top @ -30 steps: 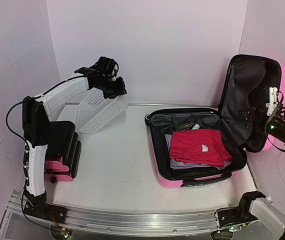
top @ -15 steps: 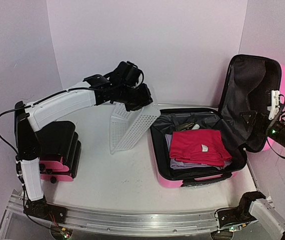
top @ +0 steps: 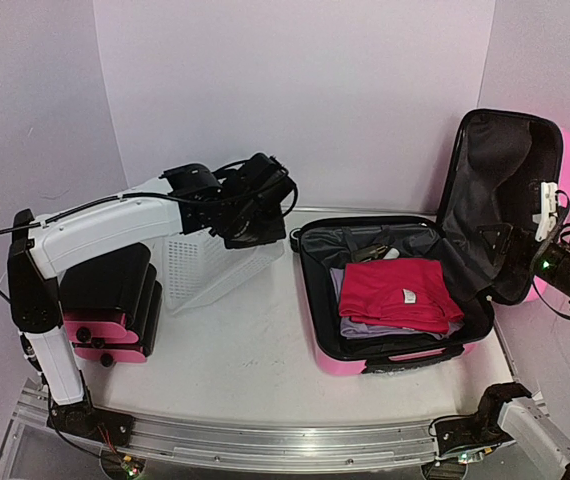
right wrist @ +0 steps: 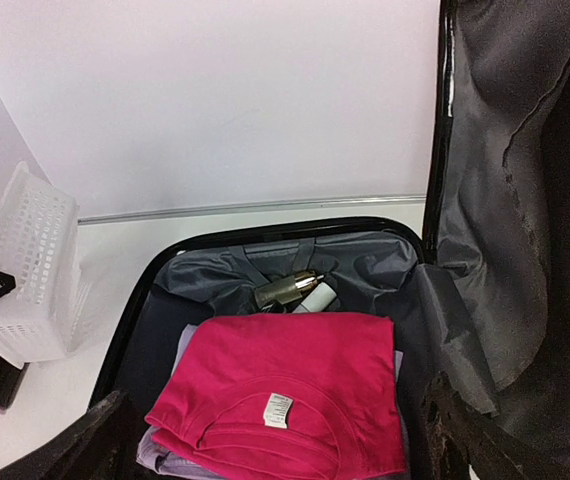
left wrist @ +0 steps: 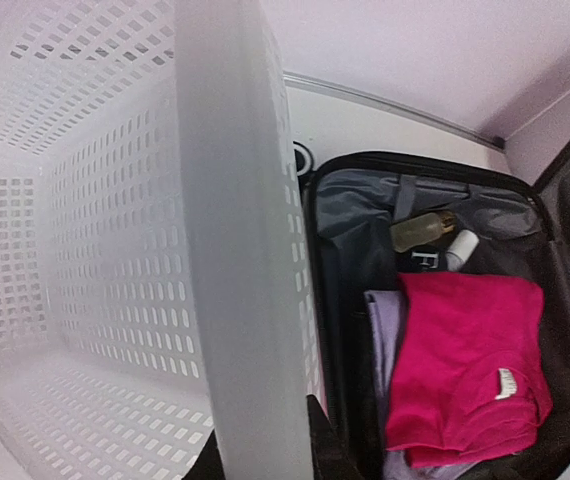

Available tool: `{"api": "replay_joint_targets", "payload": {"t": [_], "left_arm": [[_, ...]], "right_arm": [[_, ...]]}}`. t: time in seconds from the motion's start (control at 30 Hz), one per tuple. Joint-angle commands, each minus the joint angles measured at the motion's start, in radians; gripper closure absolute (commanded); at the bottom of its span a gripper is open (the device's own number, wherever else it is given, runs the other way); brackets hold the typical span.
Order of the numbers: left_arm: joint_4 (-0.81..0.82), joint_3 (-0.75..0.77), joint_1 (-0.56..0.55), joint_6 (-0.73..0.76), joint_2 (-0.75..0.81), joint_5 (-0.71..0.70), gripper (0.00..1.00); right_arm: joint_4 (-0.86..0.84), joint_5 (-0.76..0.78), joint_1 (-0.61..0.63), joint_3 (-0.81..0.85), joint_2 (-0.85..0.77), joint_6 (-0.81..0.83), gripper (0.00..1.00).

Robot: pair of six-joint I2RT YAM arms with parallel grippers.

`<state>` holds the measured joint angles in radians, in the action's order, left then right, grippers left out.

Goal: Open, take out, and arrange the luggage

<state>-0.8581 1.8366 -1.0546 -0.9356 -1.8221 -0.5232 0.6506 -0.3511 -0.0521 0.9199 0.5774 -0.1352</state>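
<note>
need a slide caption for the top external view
The left fingers grip a white mesh basket beside the open pink suitcase, red shirt on top.

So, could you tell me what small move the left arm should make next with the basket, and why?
Probably set the white mesh basket flat on the table beside the open luggage. The left gripper grips its rim, it looks tilted, and the red shirt is not yet taken out.
</note>
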Motion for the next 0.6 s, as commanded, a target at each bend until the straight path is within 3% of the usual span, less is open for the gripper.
{"api": "replay_joint_targets", "payload": {"t": [0.0, 0.2, 0.3, 0.47, 0.57], "left_arm": [[-0.053, -0.007, 0.005, 0.009, 0.02, -0.1, 1.0], [-0.06, -0.005, 0.004, -0.057, -0.054, -0.018, 1.0], [-0.057, 0.025, 0.004, -0.059, -0.089, -0.018, 0.94], [-0.054, 0.108, 0.005, 0.002, -0.158, 0.008, 0.65], [-0.052, 0.19, 0.005, 0.094, -0.174, 0.085, 0.31]], "right_arm": [[-0.076, -0.018, -0.005, -0.013, 0.0, -0.014, 0.02], [-0.102, -0.048, -0.004, -0.009, 0.031, -0.039, 0.02], [-0.101, -0.044, -0.005, -0.011, 0.029, -0.031, 0.02], [-0.103, -0.044, -0.005, -0.023, 0.033, -0.024, 0.02], [-0.104, -0.041, -0.004, -0.026, 0.04, -0.024, 0.02]]}}
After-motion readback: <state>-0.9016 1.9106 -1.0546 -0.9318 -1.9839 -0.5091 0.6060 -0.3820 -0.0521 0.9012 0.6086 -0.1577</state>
